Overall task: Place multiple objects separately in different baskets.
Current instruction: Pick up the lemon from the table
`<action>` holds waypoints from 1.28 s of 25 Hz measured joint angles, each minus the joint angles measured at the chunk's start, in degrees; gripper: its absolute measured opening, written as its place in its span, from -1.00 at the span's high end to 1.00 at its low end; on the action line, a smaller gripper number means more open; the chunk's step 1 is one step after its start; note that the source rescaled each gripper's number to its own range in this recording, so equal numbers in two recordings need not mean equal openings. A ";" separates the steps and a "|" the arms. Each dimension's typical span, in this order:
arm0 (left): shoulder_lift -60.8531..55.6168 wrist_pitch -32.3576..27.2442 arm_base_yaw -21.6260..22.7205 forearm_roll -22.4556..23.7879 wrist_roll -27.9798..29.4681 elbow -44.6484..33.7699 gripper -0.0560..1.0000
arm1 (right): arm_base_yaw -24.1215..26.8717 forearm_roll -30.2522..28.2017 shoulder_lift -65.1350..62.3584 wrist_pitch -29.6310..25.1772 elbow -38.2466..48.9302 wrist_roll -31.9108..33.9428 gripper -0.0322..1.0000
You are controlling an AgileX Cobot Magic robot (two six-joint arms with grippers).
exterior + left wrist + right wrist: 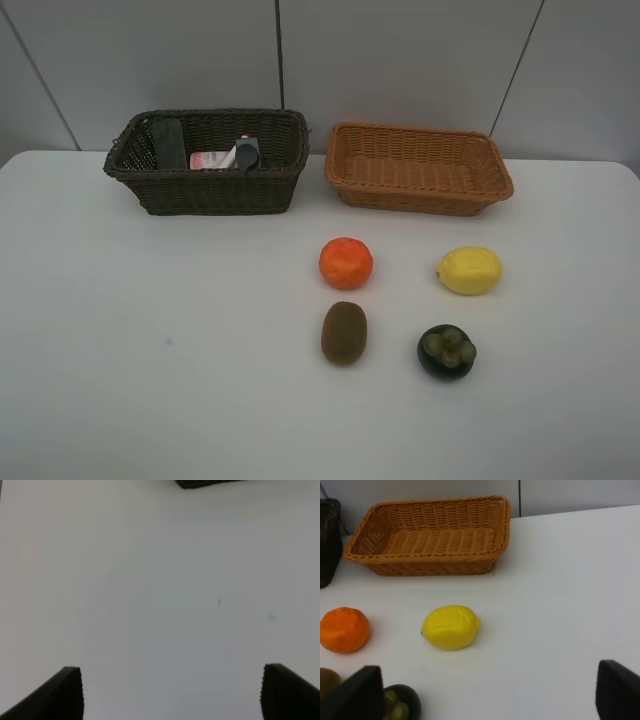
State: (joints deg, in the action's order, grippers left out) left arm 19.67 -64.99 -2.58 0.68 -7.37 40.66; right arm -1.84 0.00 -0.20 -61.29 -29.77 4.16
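The right claw (490, 692) stands spread wide with nothing between its fingers. Straight ahead of it and near lies the lemon (451, 627), its long axis running crosswise to the claw's reach, in line with the gap of the jaws. Further ahead sits the light orange-tan basket (427, 565), its long side also running across the reach. Off to this claw's left are the round orange (344, 629) and, nearer, the kiwi (344, 332), whose long axis points toward the baskets. The mangosteen (402, 707) sits just beside the claw's left finger, green top upward

The left claw (172, 692) is likewise spread wide and holds nothing, above bare white table (150, 580). Well ahead of it a corner of the dark brown basket (205, 483) shows. Inside that basket the dark green bottle (168, 143) lies at the end farther from the right claw, pointing front to back. The pink bottle (212, 159) lies along the basket's length, with the black eraser (248, 153) just beside it
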 joint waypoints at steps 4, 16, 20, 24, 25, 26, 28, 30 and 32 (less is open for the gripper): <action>-11.13 1.06 0.00 -4.93 -4.59 -6.15 -0.85 | 0.00 0.00 0.00 0.00 0.00 0.00 -1.00; -20.04 3.21 0.00 -8.67 -2.64 -11.43 -0.85 | 0.00 0.00 0.00 0.00 0.00 0.00 -1.00; -20.04 3.57 0.00 -6.31 0.70 -11.43 -0.85 | 0.00 0.00 0.00 0.00 0.00 0.00 -1.00; -20.04 3.61 0.00 -6.10 1.19 -11.43 -0.85 | 0.00 0.00 0.00 0.00 0.00 0.00 -1.00; -20.04 3.61 0.00 -6.10 1.25 -11.43 -0.85 | 0.00 0.00 0.00 0.00 0.00 0.00 -1.00; -20.04 3.61 0.00 -6.10 1.31 -11.43 -0.85 | 0.00 0.00 0.00 0.00 0.00 0.00 -1.00; -20.04 3.61 0.00 -6.10 1.35 -11.43 -0.85 | 0.00 0.00 0.00 0.00 0.00 0.00 -1.00; -20.04 3.61 0.00 -6.10 1.35 -11.43 -0.85 | 0.00 0.00 0.00 0.00 0.00 0.00 -1.00; -20.04 3.61 0.00 -6.10 1.35 -11.43 -0.85 | 0.00 0.00 0.00 0.00 0.00 0.00 -1.00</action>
State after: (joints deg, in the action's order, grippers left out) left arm -0.37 -61.38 -2.58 -5.43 -6.01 29.24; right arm -1.84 0.00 -0.20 -61.29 -29.77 4.16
